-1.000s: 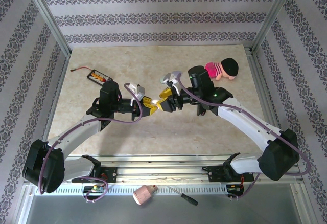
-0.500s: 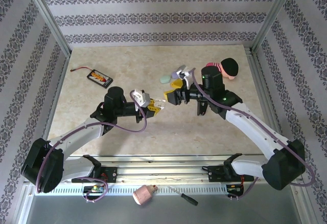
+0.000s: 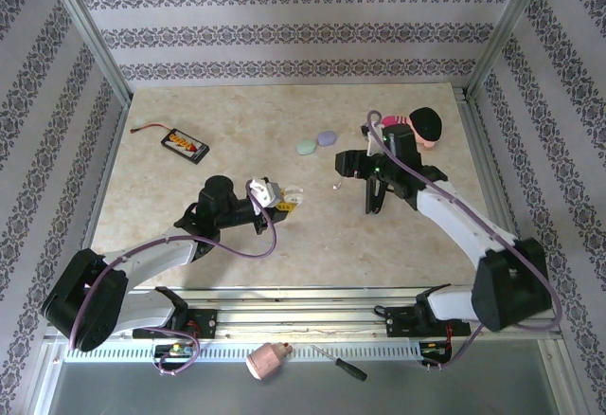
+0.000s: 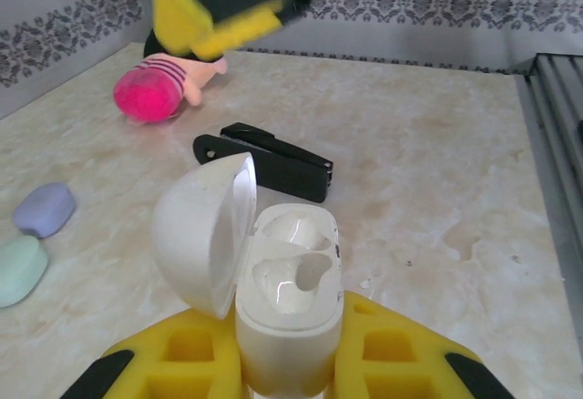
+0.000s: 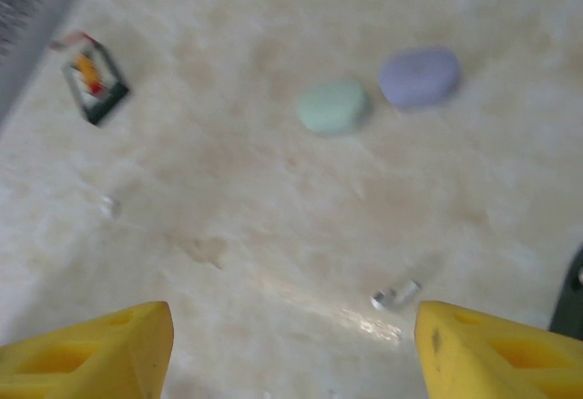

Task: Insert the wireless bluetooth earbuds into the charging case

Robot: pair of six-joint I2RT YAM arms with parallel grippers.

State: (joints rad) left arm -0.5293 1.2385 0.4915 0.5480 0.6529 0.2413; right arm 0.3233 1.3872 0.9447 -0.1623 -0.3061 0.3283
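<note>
Left wrist, open case [image 4: 288,312] in left hand [image 4: 291,372], rail [image 4: 552,117] alongside

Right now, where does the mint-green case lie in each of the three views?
Top external: the mint-green case lies on the table, above the centre.
Left wrist: the mint-green case is at the left edge, below the middle, partly cut off.
Right wrist: the mint-green case is above the centre.
Shared landmark: the lilac case lies close beside it in all three views.
</note>
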